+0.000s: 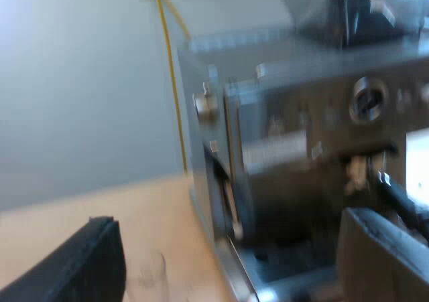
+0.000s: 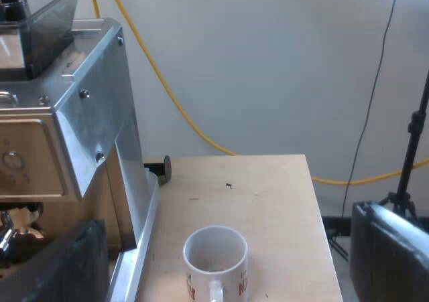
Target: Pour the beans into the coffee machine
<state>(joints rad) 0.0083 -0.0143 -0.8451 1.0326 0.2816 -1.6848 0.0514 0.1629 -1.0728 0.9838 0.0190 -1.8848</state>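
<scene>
While left end effector point(image 1: 228, 248) and right end effector point(image 2: 228, 245) gape empty, we judge pickup pending; next, close on the glass point(image 1: 151, 278), then tip over the hopper point(image 1: 348, 11).

The espresso machine point(image 1: 301, 148) stands as the main block, its bean hopper point(image 2: 40, 14) rising from the top with open air above it. Along one side panel the table point(image 2: 268, 188) lies bare save for a mug point(image 2: 214, 255) standing near the machine's base. At the other side a measuring glass point(image 1: 151, 275) stands on the table close to the machine's corner.
</scene>
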